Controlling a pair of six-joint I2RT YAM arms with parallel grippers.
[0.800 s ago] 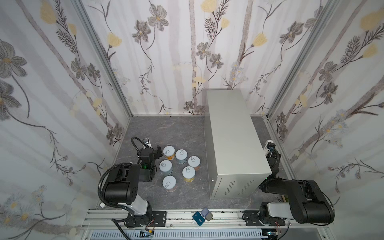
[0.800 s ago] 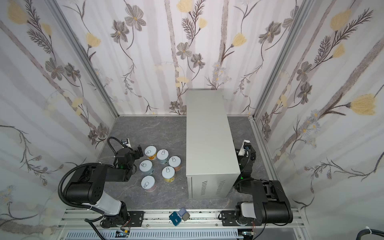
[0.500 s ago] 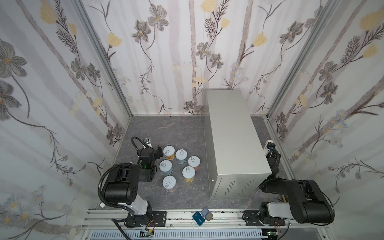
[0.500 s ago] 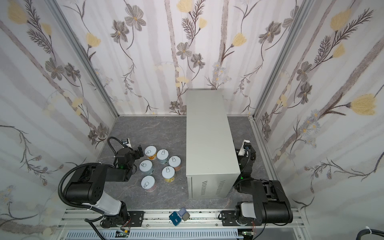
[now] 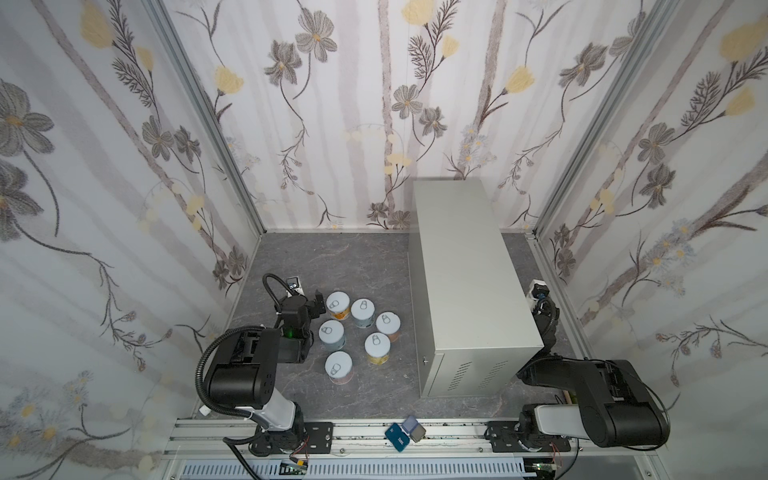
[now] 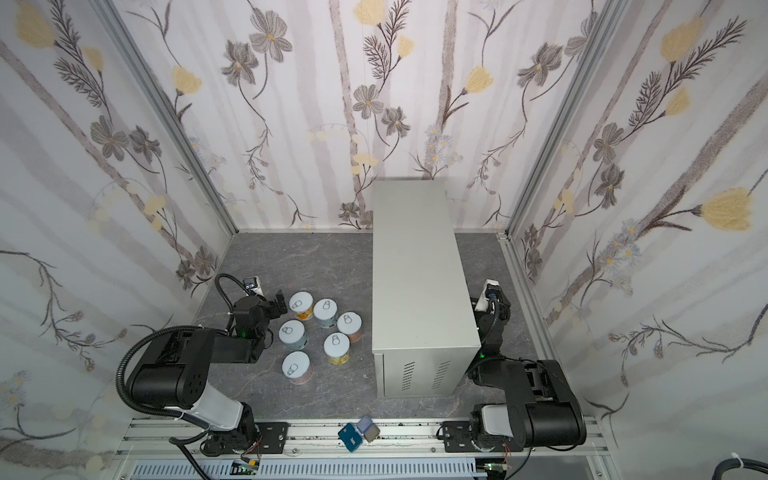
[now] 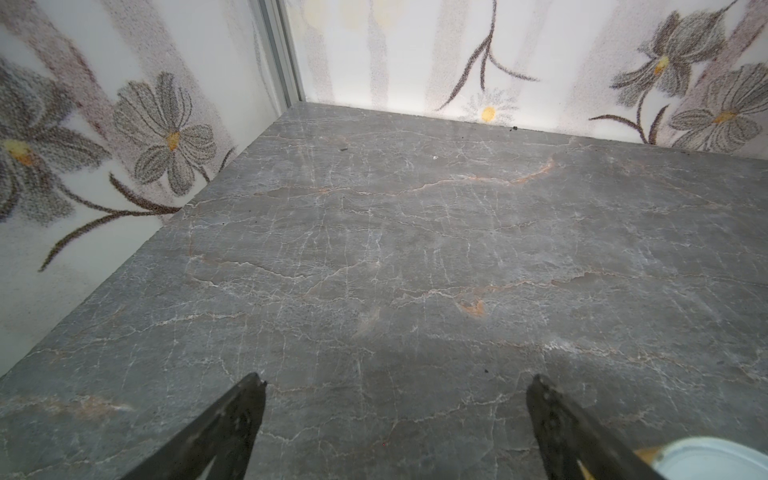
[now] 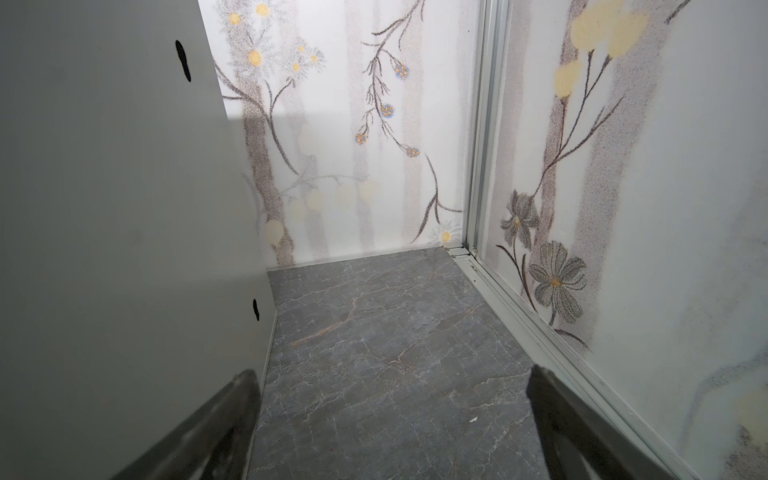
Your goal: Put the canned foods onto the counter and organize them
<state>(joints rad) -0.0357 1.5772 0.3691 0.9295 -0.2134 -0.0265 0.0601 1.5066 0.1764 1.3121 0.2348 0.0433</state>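
Nothing moved: six round silver-lidded cans on marbled floor; both jaws released.

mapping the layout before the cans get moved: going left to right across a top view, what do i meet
left gripper → canned foods → counter → right gripper

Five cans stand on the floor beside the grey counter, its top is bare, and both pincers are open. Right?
Not five: both top views show six cans on the floor beside the grey counter. Its top is bare, and the left pincer and right pincer are open.
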